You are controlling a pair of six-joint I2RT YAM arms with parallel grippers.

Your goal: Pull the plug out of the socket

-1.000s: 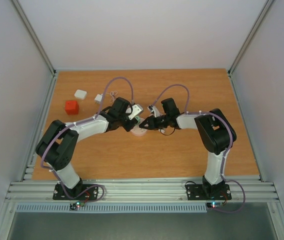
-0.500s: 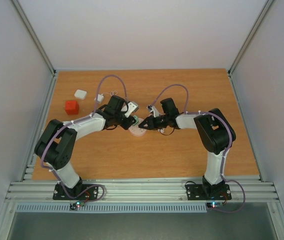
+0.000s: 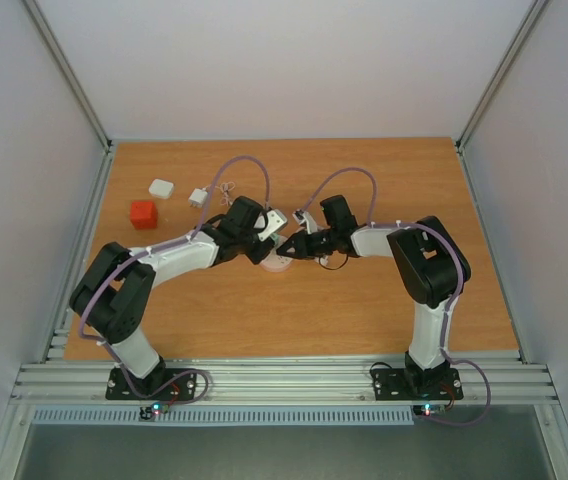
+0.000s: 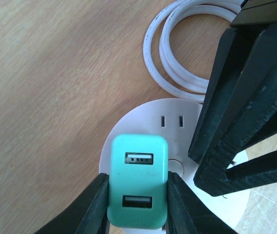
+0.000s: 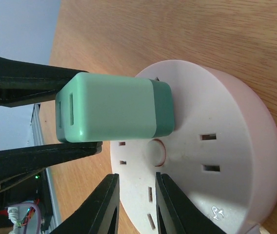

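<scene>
We find the socket [image 3: 278,264] lying flat on the desk [image 3: 364,310], near its middle. The plug [image 4: 137,181] stands on the socket's top, toward its left part, clasped between the fingers of the left gripper [image 3: 268,247], which reaches in from the left. The right gripper [image 3: 291,245] reaches in from the right, its tips over the socket's top just right of the plug. A coiled cable [image 4: 175,53] lies just beside the socket. Toward the far left of the desk sit a cube [image 3: 143,214], a block [image 3: 161,188] just behind it, and a small adapter [image 3: 198,197] right of the block

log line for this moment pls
left gripper: shut on plug | plug: seated in socket | right gripper: slightly open, over socket
</scene>
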